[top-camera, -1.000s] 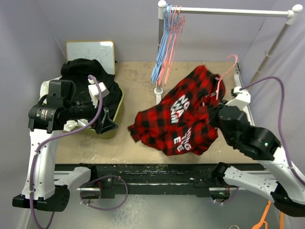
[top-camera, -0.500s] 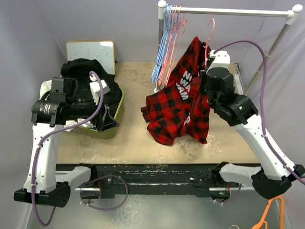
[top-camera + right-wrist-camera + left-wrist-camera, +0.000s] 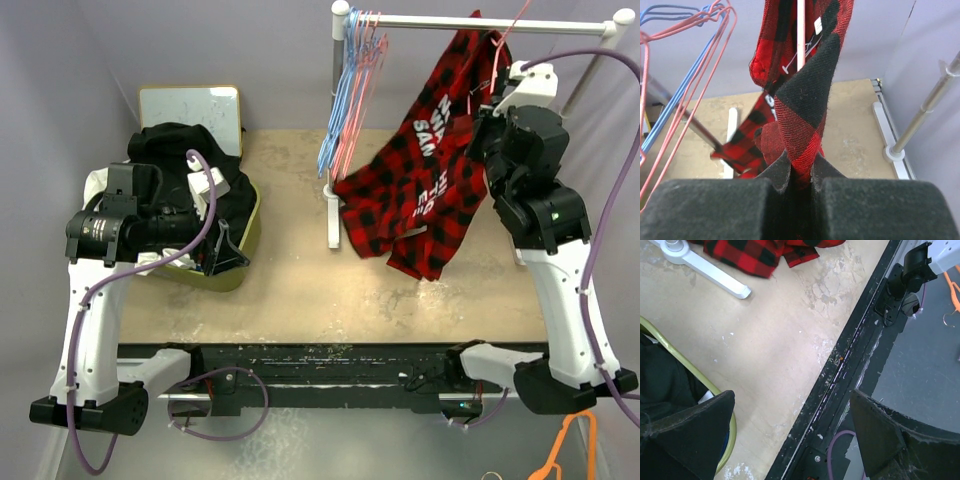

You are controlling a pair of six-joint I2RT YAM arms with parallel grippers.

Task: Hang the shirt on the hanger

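The red-and-black check shirt (image 3: pixel 430 165) with white lettering hangs in the air at the back right, just under the rack's rail. My right gripper (image 3: pixel 497 100) is shut on a fold of it near the collar. In the right wrist view the pads (image 3: pixel 775 172) pinch the shirt (image 3: pixel 807 107). The thin pink hanger (image 3: pixel 800 30) rises straight up out of the fabric. Its hook (image 3: pixel 510 25) reaches the rail; I cannot tell whether it rests on it. My left gripper (image 3: pixel 225 250) is open and empty at the basket's edge, its jaws wide apart (image 3: pixel 790 435).
A white rack (image 3: pixel 430 20) holds several blue and pink hangers (image 3: pixel 350 95) at its left end; its foot (image 3: pixel 710 275) lies on the table. A yellow-green basket (image 3: pixel 720 392) with a black garment (image 3: pixel 185 160) stands at the left. An orange hanger (image 3: pixel 560 455) lies below the table.
My right arm has lifted the shirt and hanger off the table and carried them up and back to the rail. The left arm has barely moved.
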